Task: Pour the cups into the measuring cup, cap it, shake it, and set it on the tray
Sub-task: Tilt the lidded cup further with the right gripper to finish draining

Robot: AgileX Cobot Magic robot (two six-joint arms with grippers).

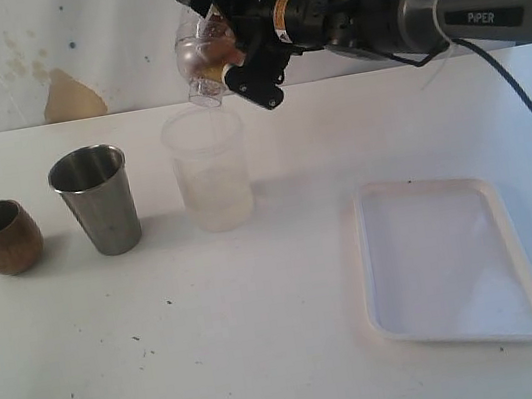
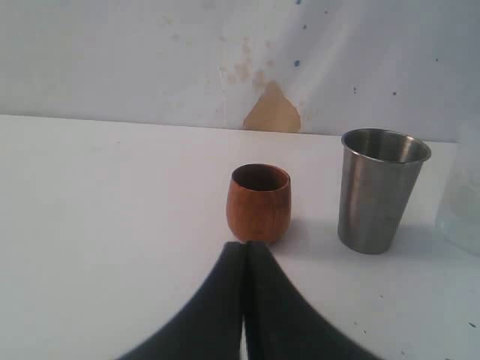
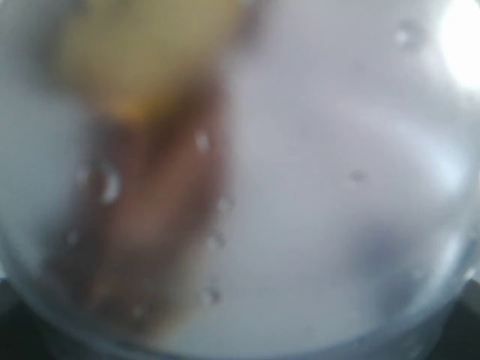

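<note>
On the white, speck-marked worktop (image 1: 271, 361) the rounded brown wooden cup (image 1: 4, 237) stands near the left edge. The tapered brushed-steel tumbler (image 1: 96, 201) is just beside it, apart, and a frosted translucent tapered cup (image 1: 209, 171) stands upright toward the middle. The flat white tray (image 1: 458, 326), with rounded corners and a low rim, lies toward the right front corner.

The right gripper (image 1: 221, 45) has its jaws spread wide around the clear plastic measuring cup (image 1: 196, 61). It holds the cup tilted in the air, its lower end just above the frosted cup's rim. Up close its wall (image 3: 300, 225) is blurred and beaded with droplets, and the scale cannot be made out.

The left gripper (image 2: 244, 251) is closed, with its black fingers pressed together and nothing between them. Its tips point toward the wooden cup (image 2: 259, 202) from a distance, not touching it.
</note>
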